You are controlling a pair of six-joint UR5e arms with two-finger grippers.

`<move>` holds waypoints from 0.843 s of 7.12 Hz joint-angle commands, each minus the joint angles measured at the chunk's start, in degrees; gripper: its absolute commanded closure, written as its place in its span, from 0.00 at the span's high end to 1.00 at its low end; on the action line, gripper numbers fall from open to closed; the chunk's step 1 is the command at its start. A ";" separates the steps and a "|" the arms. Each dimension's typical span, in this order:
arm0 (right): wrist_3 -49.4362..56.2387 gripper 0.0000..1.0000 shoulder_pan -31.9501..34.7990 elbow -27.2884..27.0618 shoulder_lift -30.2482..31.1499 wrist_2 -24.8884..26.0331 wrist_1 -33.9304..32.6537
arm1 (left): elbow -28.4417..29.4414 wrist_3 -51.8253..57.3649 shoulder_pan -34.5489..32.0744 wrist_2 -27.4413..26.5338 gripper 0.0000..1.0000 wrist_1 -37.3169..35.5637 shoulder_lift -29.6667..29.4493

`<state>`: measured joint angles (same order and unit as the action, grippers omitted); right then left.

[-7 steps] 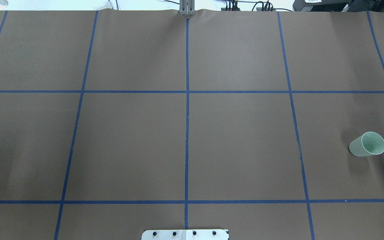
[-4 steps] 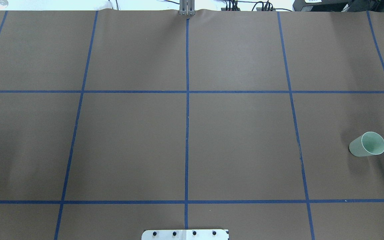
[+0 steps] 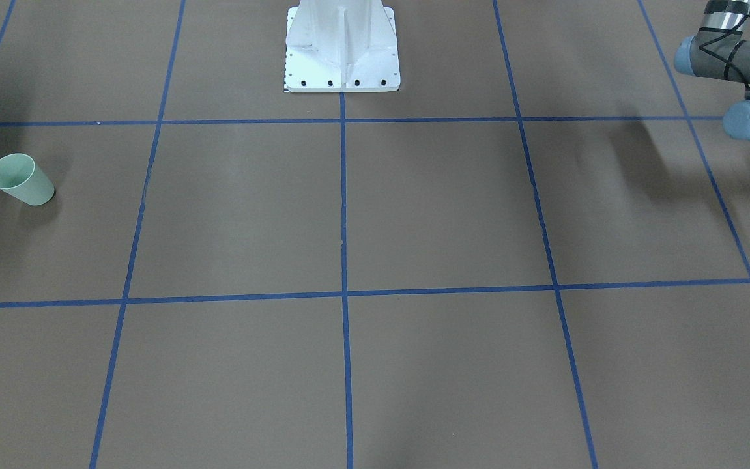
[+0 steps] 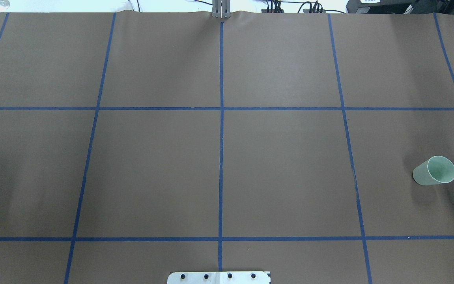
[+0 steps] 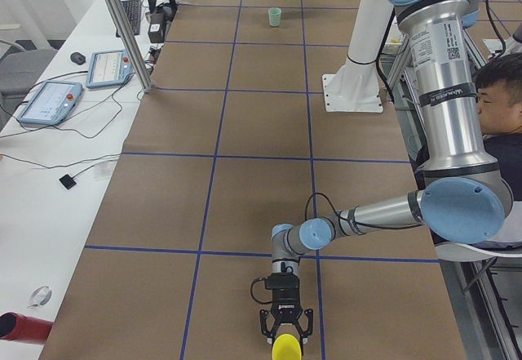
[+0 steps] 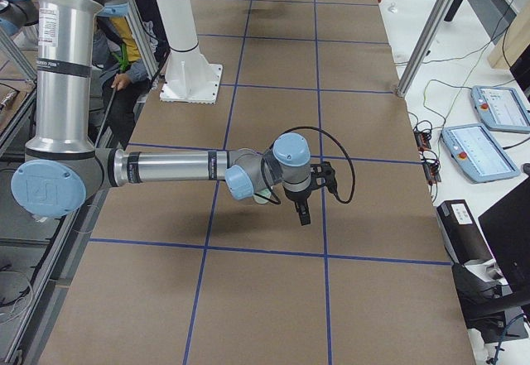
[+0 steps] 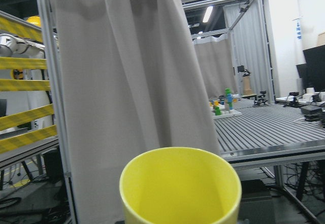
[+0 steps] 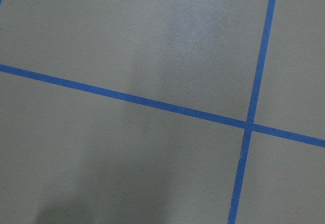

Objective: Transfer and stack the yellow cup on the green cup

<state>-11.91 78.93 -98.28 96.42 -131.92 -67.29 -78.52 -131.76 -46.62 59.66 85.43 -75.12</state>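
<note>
The green cup [image 4: 434,170] stands upright, alone, on the brown table at the robot's far right; it also shows in the front view [image 3: 21,180] and small in the left side view [image 5: 275,17]. The yellow cup [image 5: 286,348] is over the table's left end, right at my left gripper [image 5: 285,329]; its rim fills the bottom of the left wrist view [image 7: 180,188]. I cannot tell if that gripper is closed on the cup. My right gripper [image 6: 302,208] hangs low over the table, pointing down; it is open.
The white robot base [image 3: 342,45] stands at the table's middle back edge. A person [image 5: 499,91] sits beside the robot. A side table with tablets [image 5: 49,103] runs along the far edge. Blue tape lines [image 4: 221,138] grid the table.
</note>
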 commanded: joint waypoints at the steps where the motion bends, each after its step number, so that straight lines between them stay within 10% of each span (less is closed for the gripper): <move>1: -0.04 1.00 0.00 0.02 0.00 -0.27 -0.04 | 1.78 9.27 -0.23 -7.87 0.32 13.38 1.20; 6: -0.22 1.00 0.00 0.10 0.00 -0.35 -0.13 | 10.41 46.88 -0.67 -9.48 0.31 66.20 2.61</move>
<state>-12.10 78.93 -98.18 96.42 -132.21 -67.38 -68.93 -93.35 -47.13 50.26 140.67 -72.45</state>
